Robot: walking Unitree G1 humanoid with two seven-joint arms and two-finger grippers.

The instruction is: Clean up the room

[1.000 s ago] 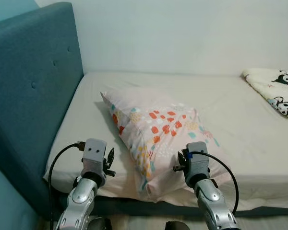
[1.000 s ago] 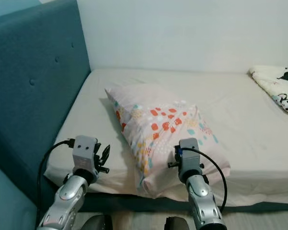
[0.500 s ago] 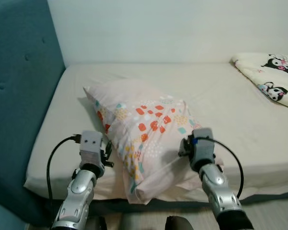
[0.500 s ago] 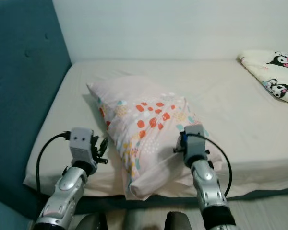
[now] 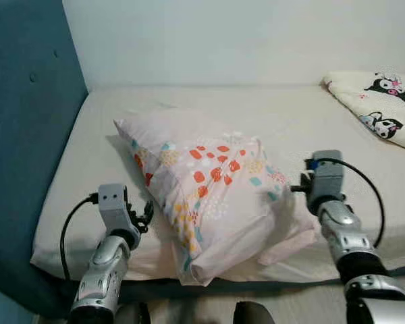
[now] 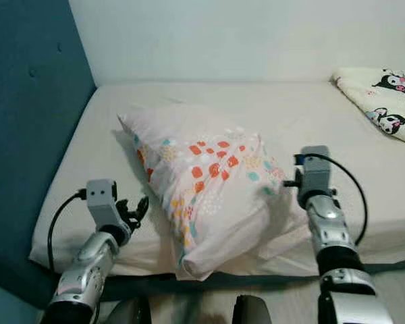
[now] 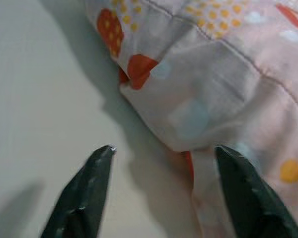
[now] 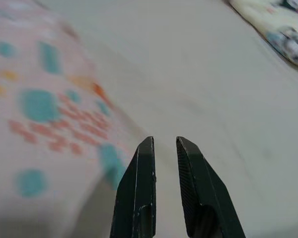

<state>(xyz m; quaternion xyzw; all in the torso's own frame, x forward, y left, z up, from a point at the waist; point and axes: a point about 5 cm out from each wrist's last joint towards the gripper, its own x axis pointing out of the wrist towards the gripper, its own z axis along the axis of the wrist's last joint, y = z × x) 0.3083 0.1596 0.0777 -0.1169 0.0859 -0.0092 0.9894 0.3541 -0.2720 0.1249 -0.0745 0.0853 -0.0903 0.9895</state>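
A pink pillow with orange, yellow and teal spots lies askew on the near part of the bed's mattress. My left gripper is open beside the pillow's left edge. A fold of the pillowcase lies just ahead of its fingers, near one fingertip. My right gripper sits at the pillow's right side, over bare sheet, slightly open with nothing held. Its wrist hovers just off the pillow's right corner.
A teal padded headboard stands along the left. A cream blanket with black cartoon figures lies at the far right of the bed. A white wall closes the back. The mattress edge runs just in front of me.
My right arm has swung rightward off the pillow top to its right side. My left arm has lowered slightly beside the pillow. The camera view has shifted.
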